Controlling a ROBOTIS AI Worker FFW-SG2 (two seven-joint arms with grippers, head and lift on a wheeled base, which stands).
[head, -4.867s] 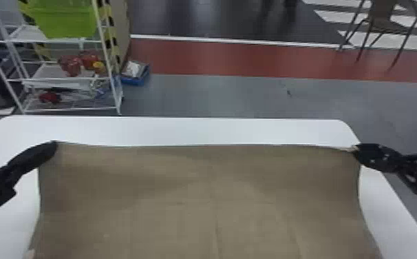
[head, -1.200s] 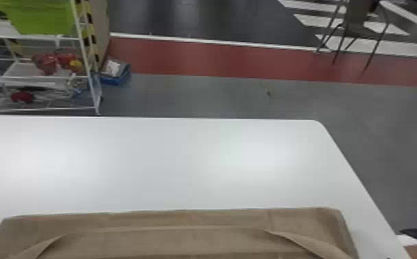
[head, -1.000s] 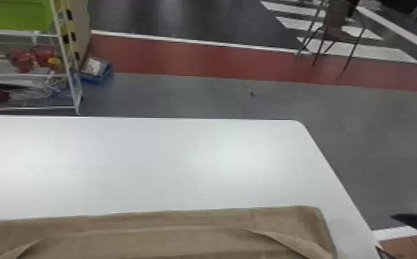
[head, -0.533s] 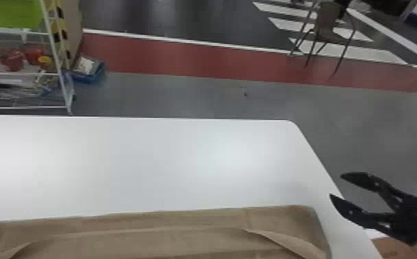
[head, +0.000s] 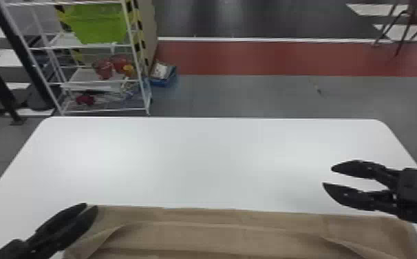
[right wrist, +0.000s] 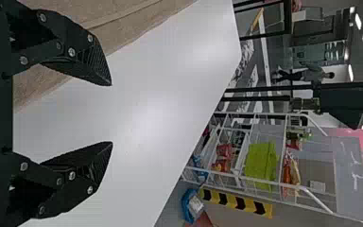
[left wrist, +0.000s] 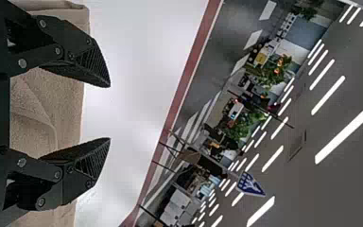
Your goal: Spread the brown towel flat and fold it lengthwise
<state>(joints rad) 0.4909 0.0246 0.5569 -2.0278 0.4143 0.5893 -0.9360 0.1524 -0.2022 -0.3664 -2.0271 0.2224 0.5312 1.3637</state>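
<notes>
Compared with the head view of half a second ago, the right gripper [head: 327, 176] has come inward from the table's right edge and is now above the white top, a little past the towel's far edge, toward the right. Its two fingers are spread well apart and pinch nothing. Left gripper [head: 92, 206] has come into the head view and is over the towel's far left corner; its fingers stand wide apart too, as its wrist view makes plain, with brown cloth beneath them. Whether their tips touch the cloth, I cannot tell. The brown towel [head: 218, 237] lies on the near part of the table [head: 201, 162], well back from the far edge, its right end close to the table's right edge. Loose folds run along it, slanting at both ends, and the far left corner sits partly under the left fingers. Past the table's far edge, toward the left, stand a white rack [head: 103, 111] with a green bin [head: 97, 22] and, beside it on the floor, a blue box [head: 164, 82].
</notes>
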